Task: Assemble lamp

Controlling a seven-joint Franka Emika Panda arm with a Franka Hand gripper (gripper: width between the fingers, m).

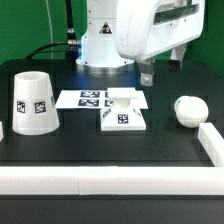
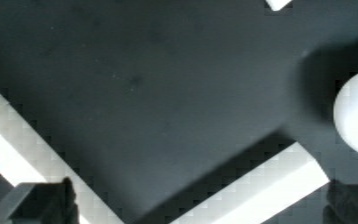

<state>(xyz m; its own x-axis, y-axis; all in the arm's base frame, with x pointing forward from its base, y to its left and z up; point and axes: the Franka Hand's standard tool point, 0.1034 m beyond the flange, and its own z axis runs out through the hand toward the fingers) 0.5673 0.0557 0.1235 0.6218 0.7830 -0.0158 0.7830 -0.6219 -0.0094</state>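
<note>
Lamp parts are all separate for us: shade (image 1: 30, 103) by the bench (image 1: 100, 150) edge at the exterior view's left, base (image 1: 123, 116) mid-bench, bulb (image 1: 187, 110) near the opposite edge. Pincer (image 1: 147, 74) hovers empty, fingers (image 2: 34, 203) apart, between base and bulb, we reckon so it can drop onto the bulb.

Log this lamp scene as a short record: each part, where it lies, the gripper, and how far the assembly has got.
shade: stands alone on the table, at the exterior view's left
base: flat on the table, mid-scene, beside the marker board
bulb: loose on the table, at the exterior view's right
gripper: raised between base and bulb, open, holding nothing
progress: all three parts lie apart, none joined
</note>
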